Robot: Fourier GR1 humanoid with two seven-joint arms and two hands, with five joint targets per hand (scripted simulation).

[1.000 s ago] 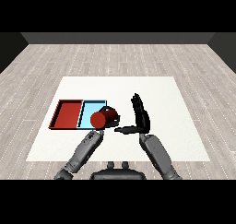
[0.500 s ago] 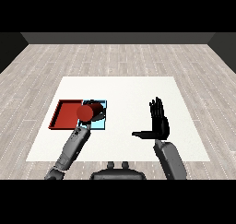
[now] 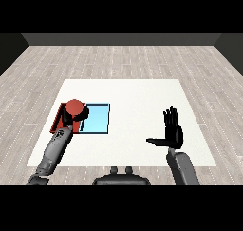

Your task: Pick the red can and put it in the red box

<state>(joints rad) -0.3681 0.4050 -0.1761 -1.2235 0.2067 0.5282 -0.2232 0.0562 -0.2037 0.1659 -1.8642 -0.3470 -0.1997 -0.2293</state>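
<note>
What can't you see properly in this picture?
- Head view: the red cylindrical can and black left hand cover most of the flat red tray.
- Whether the can touches the tray floor: cannot tell.
- The hand's fingers behind the can: hidden.

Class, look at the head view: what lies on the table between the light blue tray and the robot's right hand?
Nothing: in the head view only bare white table lies between the light blue tray and the open right hand.
</note>
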